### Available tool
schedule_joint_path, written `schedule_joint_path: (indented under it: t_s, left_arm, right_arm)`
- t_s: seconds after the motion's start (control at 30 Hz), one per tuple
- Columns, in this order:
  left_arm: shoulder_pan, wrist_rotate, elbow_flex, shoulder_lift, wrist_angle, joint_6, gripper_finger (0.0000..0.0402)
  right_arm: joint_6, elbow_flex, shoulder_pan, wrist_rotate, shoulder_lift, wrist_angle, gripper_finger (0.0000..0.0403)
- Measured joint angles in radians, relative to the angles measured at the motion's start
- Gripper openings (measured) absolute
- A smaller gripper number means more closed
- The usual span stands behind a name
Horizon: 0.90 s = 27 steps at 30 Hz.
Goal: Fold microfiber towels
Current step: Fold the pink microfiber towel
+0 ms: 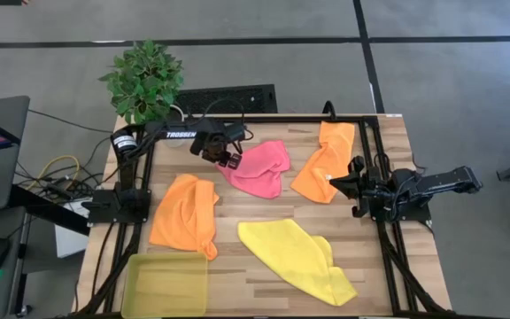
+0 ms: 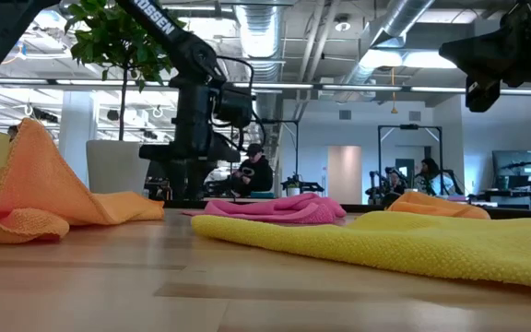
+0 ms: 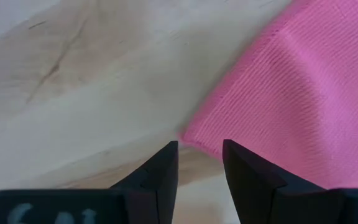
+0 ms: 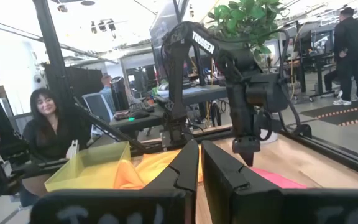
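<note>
Four microfiber towels lie spread and rumpled on the wooden table: a pink one [image 1: 259, 168] at the far middle, an orange one [image 1: 184, 213] at the left, a second orange one [image 1: 326, 159] at the far right, and a yellow one [image 1: 295, 257] near the front. My left gripper [image 1: 227, 159] points down, open, just above the pink towel's left corner [image 3: 188, 134]; the corner lies below the gap between its fingers [image 3: 199, 155]. My right gripper [image 1: 343, 183] waits at the table's right side, raised and level, shut on nothing [image 4: 199, 165].
A translucent yellow-green tray [image 1: 165, 283] stands at the near left corner. A potted plant [image 1: 146, 80] stands beyond the far left corner. Black rails [image 1: 383, 239] run along the table's left and right sides. Bare wood shows between the towels. People sit and stand in the room behind.
</note>
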Motion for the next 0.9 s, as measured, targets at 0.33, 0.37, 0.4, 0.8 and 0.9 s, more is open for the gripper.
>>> schedule_joint_path:
  t_s: [0.33,0.37,0.4,0.8,0.9]
  left_arm:
    - [0.007,-0.018,-0.084,-0.002,0.128,-0.011,0.0119]
    - [0.007,-0.018,-0.088,-0.003,0.133,-0.010,0.0119]
    - [0.006,-0.017,-0.092,-0.004,0.138,-0.003,0.0119]
    - [-0.005,0.006,-0.117,-0.020,0.164,0.051,0.0008]
    - [-0.004,0.034,-0.122,-0.036,0.144,0.050,0.0003]
  right_arm:
    - [0.000,0.000,0.000,0.000,0.000,0.000,0.0044]
    - [0.000,0.000,0.000,0.000,0.000,0.000,0.0044]
    - [0.000,0.000,0.000,0.000,0.000,0.000,0.0044]
    - [-0.001,0.053,0.000,0.005,0.001,-0.141,0.0027]
    - [0.002,0.125,0.000,0.006,0.028,-0.292,0.0011]
